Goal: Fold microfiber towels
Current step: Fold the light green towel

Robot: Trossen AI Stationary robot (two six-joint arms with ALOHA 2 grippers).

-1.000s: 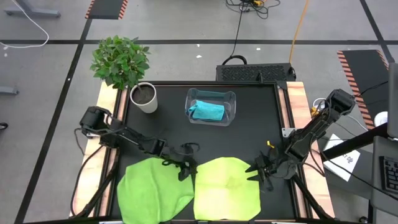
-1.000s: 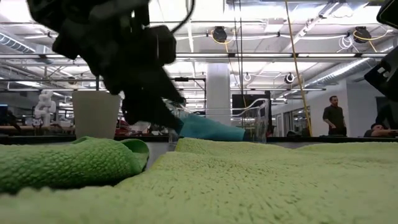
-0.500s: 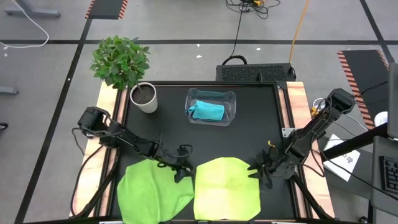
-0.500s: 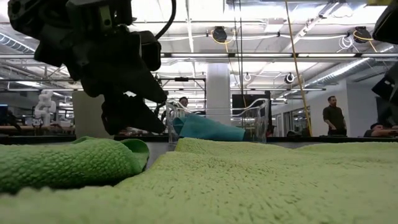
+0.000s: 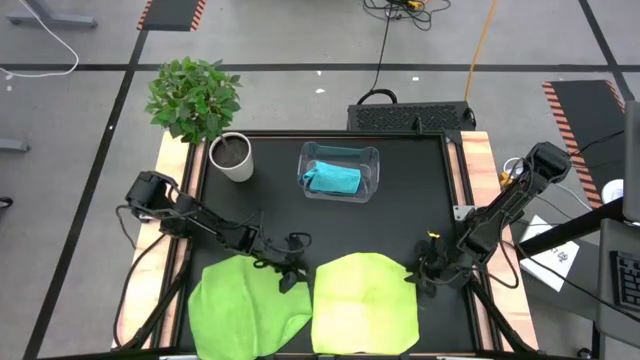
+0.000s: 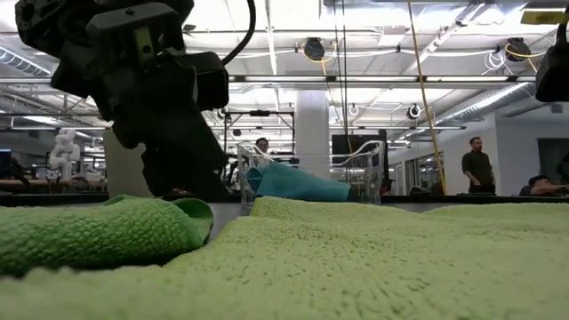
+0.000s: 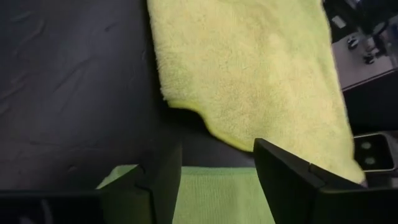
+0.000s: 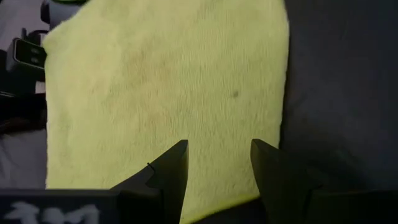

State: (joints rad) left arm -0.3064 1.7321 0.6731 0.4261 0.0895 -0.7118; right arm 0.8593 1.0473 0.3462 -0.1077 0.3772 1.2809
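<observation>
An open-plan lab or industrial workspace: exposed ceiling ducts (image 6: 498, 93), striped floor tape (image 5: 575, 115), loose cables (image 5: 385, 45), distant people (image 6: 477, 166).

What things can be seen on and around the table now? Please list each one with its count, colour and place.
bright green towel: 1, bright green, near edge of table, left side
pale yellow-green towel: 1, pale yellow-green, near edge, beside the green one
turquoise towel: 1, turquoise, bunched inside the bin
clear plastic bin: 1, clear, far middle of table
potted plant: 1, green leaves, white pot, far left corner
table: 1, black top
people: at least 2, in the room behind
left pincer: 1, dark, open, at the bright green towel's far right corner
right pincer: 1, dark, open, at the pale towel's right edge
</observation>
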